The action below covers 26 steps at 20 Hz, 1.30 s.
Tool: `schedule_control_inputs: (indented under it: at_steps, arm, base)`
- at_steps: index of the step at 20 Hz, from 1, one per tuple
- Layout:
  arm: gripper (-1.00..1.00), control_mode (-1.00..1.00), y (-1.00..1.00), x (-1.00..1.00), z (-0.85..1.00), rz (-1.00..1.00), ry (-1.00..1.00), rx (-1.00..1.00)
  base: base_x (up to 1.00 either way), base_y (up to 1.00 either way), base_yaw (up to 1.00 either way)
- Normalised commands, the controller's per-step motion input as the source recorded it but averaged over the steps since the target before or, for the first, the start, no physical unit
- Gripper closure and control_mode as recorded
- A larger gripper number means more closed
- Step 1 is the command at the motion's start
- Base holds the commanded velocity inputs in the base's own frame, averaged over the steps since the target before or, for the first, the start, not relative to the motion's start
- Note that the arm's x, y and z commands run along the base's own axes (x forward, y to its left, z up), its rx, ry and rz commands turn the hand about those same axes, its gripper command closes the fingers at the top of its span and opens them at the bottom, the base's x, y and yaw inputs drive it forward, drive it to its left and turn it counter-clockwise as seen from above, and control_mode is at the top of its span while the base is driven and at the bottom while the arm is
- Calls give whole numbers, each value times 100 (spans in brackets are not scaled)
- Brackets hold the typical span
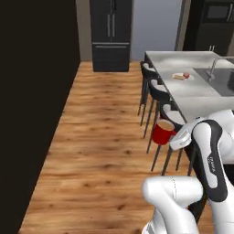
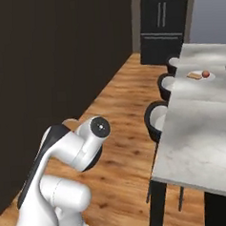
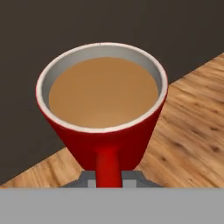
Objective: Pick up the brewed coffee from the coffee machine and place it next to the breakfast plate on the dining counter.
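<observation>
My gripper pinches the handle of the red mug of coffee, mid-frame, over the wood floor beside the stools.

A mug of brewed coffee hangs above the wooden floor beside the stools lining the dining counter, where the breakfast plate sits left of the sink.
</observation>
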Motion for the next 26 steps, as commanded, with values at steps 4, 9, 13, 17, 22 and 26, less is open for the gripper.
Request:
schedule_control_inputs:
  at_steps: [4,9,13,17,22,26]
  arm:
    - [100,100,0,0,0,0,0,0]
    - [100,100,0,0,0,0,0,0]
    - [100,100,0,0,0,0,0,0]
    - [100,100,0,0,0,0,0,0]
    - [100,100,0,0,0,0,0,0]
    - [100,100,0,0,0,0,0,0]
  base:
    - [99,96,-60]
    - [100,94,-59]
    - [100,91,-59]
    - [100,88,-59]
    - [98,83,-60]
    - [100,84,-59]
